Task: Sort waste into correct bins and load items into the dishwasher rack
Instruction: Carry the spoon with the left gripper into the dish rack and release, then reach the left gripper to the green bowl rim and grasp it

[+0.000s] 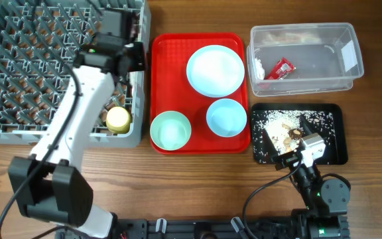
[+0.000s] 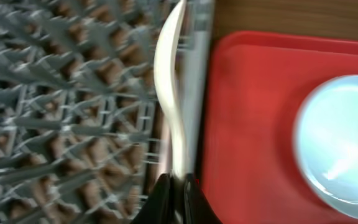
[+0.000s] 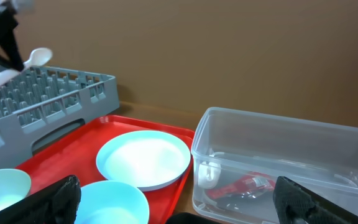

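1. Dishwasher rack [image 1: 52, 66]: grey pegged crate at 10 o'clock on the table.
2. Red tray [image 1: 199, 41]: at table centre, just beside the rack's 3 o'clock wall.
3. Clear tub [image 1: 304, 32]: at 2 o'clock on the table, apart from the red tray.
4. Black tray [image 1: 333, 133]: at 4 o'clock on the table, directly at 6 o'clock of the clear tub.
5. Plate [image 1: 215, 70]: pale blue, lying flat at 1 o'clock on the red tray.
6. Bowls: one [image 1: 171, 129] at 7 o'clock on the red tray, the other [image 1: 226, 117] at 5 o'clock. Both are upright and apart from each other.
7. Left gripper [image 2: 178, 185]: over the rack's 3 o'clock wall, jaws pressed together on the handle of the spoon [image 2: 166, 93]. The spoon is white, clear of the table, and runs along that wall.
8. Right gripper [image 1: 289, 135]: over the black tray, fingers spread wide with nothing between them.
9. Yellow cup [image 1: 118, 119]: inside the rack at its 5 o'clock corner, in full view beside the left arm. Its orientation cannot be told.
10. Red wrapper [image 1: 282, 68]: crumpled, on the floor of the clear tub towards its 8 o'clock corner.
11. Crumbs [image 1: 270, 123]: beige-white, scattered over the black tray.
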Tool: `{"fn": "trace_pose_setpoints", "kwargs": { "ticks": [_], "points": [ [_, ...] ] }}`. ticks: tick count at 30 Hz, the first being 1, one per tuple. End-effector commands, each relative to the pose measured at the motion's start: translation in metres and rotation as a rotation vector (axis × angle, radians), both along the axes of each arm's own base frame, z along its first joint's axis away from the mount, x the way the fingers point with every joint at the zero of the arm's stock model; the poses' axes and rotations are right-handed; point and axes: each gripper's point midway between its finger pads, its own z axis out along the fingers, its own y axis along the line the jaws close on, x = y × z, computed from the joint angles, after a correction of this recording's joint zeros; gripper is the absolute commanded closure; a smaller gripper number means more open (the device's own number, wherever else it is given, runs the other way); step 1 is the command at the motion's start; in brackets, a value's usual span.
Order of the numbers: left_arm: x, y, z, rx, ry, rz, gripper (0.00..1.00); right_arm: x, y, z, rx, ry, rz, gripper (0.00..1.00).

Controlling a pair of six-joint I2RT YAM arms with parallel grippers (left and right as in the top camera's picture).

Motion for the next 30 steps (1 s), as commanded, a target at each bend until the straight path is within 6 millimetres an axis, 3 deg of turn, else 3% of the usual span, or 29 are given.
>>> {"fn": "trace_pose_setpoints", "kwargs": {
  "ticks": [1, 4, 5, 6, 7, 8, 10, 15, 18, 22, 26, 30],
  "points": [
    [0.003, 0.021, -0.041, 0.046, 0.098, 0.012, 0.96, -0.001, 0.001, -0.003, 0.010, 0.000, 0.011, 0.00],
    [0.005, 0.024, -0.061, 0.051, 0.140, 0.019, 0.91, -0.001, 0.001, -0.003, 0.011, 0.000, 0.011, 0.00],
    [0.006, 0.024, -0.062, 0.052, 0.140, 0.019, 0.76, -0.001, 0.001, -0.003, 0.011, 0.000, 0.011, 0.00],
    [0.007, 0.024, -0.060, 0.050, 0.134, 0.020, 0.48, -0.001, 0.001, -0.003, 0.010, 0.000, 0.011, 0.00],
    [0.007, 0.024, -0.054, 0.049, 0.125, 0.020, 0.29, -0.001, 0.001, -0.003, 0.010, 0.000, 0.011, 0.00],
    [0.006, 0.023, -0.041, 0.046, 0.113, 0.019, 0.14, -0.001, 0.001, -0.003, 0.010, 0.000, 0.011, 0.00],
    [0.000, 0.021, -0.013, 0.040, 0.093, 0.017, 0.00, -0.001, 0.001, -0.003, 0.010, 0.000, 0.011, 0.00],
    [-0.032, -0.018, 0.049, -0.088, 0.040, -0.104, 0.07, -0.001, 0.001, -0.003, 0.010, 0.000, 0.011, 0.00],
    [-0.059, -0.033, 0.062, -0.097, 0.062, -0.133, 0.11, -0.001, 0.001, -0.003, 0.011, 0.000, 0.011, 0.00],
    [-0.096, -0.051, 0.052, -0.114, 0.184, -0.122, 0.24, -0.001, 0.001, -0.003, 0.011, 0.000, 0.011, 0.00],
    [-0.129, -0.071, 0.029, -0.088, 0.321, -0.118, 0.30, -0.001, 0.001, -0.003, 0.011, 0.000, 0.011, 0.01],
    [-0.145, -0.068, -0.003, -0.015, 0.372, -0.008, 0.38, -0.001, 0.001, -0.003, 0.010, 0.000, 0.011, 0.00]
  ]
}}
